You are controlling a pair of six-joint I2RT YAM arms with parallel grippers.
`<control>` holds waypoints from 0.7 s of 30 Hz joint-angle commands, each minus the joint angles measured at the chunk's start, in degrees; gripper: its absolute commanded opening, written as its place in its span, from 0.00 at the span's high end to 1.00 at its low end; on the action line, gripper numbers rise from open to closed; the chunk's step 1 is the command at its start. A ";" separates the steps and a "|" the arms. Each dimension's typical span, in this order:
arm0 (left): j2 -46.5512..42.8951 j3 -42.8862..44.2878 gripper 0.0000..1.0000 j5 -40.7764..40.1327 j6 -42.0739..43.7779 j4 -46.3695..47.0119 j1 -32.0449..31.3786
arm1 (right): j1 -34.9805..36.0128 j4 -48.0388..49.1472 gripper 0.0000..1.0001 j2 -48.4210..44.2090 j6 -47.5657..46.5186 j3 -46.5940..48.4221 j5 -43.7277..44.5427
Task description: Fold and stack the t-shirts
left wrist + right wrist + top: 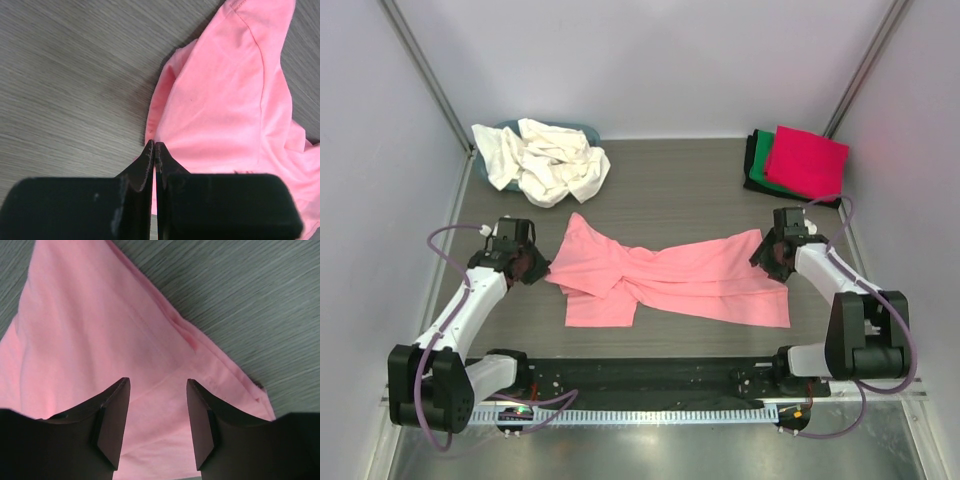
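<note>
My left jaws, at about 9 o'clock on the wood-grain desk [680, 190], are clenched on the left edge of the salmon-pink t-shirt [670, 280]. In the left wrist view the two tips meet with a thin sliver of pink cloth pinched between them. My right jaws, at about 3 o'clock, are released: the tips stand apart above the shirt's right-hand corner, with pink cloth showing in the gap and bare desk just past the hem. Between the two, the shirt lies across the middle of the desk, flatter on its right half and rumpled and creased toward the left. Farther off, at about 11 o'clock, a crumpled heap of cream-white t-shirts [545, 160] lies over a teal-blue tub [585, 130], of which only the rim shows. At about 1 o'clock sits a folded stack: a magenta-red t-shirt [808, 160] on top, a green t-shirt [761, 170] beneath it and a black t-shirt [749, 158] lowest, with only the edges of those two in sight.
</note>
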 commanded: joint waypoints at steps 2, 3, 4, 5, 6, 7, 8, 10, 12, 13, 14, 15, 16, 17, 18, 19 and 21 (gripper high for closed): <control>-1.38 1.46 1.00 -0.89 1.67 -1.90 0.02 | -4.46 5.67 0.46 1.82 -0.75 -1.15 -3.16; -1.38 1.37 1.00 -0.80 1.76 -1.90 0.02 | -4.90 6.03 0.46 2.17 -0.75 -1.24 -3.51; -1.21 1.29 1.00 -0.80 1.76 -1.64 0.10 | -5.08 6.29 0.46 2.44 -0.83 -1.24 -3.51; -1.04 0.94 1.00 -0.71 1.76 -1.64 0.02 | -5.34 6.82 0.47 2.79 -1.10 -1.15 -3.60; -1.03 0.85 1.00 -0.62 1.67 -1.46 0.02 | -5.52 7.00 0.47 3.05 -1.10 -1.15 -3.69; -0.86 0.76 1.00 -0.45 1.67 -1.20 0.10 | -5.69 7.87 0.48 3.75 -1.10 -1.15 -4.21; -0.68 0.67 1.00 -0.45 1.59 -1.29 0.10 | -5.87 8.31 0.49 4.19 -1.10 -1.24 -4.48; -0.59 0.67 1.00 -0.45 1.50 -1.11 0.02 | -5.96 9.19 0.50 5.42 -0.84 -1.24 -5.09; -0.68 0.67 1.00 -0.54 1.50 -1.02 0.10 | -6.05 9.72 0.52 6.21 -0.92 -1.24 -5.36; -0.68 0.76 1.00 -0.62 1.50 -1.11 0.10 | -6.05 10.16 0.54 6.74 -0.92 -1.24 -5.36; -0.68 0.84 1.00 -0.62 1.50 -1.11 0.02 | -6.13 10.43 0.55 7.09 -1.01 -1.15 -5.27; -0.77 0.76 1.00 -0.62 1.50 -1.02 0.10 | -6.31 10.43 0.56 7.27 -1.10 -1.06 -5.27; -0.68 0.84 1.00 -0.71 1.50 -1.20 0.02 | -6.40 10.60 0.59 7.36 -1.27 -0.80 -5.27; -0.68 0.76 1.00 -0.71 1.50 -1.20 0.02 | -6.49 10.43 0.61 7.62 -1.36 -0.71 -5.10; -0.77 0.76 1.00 -0.80 1.50 -1.29 0.02 | -6.57 10.52 0.62 7.62 -1.54 -0.62 -5.01; -0.94 0.76 1.00 -0.89 1.50 -1.37 0.02 | -6.66 10.26 0.64 7.45 -1.54 -0.62 -5.09; -1.03 0.84 1.00 -1.06 1.50 -1.72 0.10 | -6.66 9.99 0.69 6.48 -1.63 -0.54 -5.01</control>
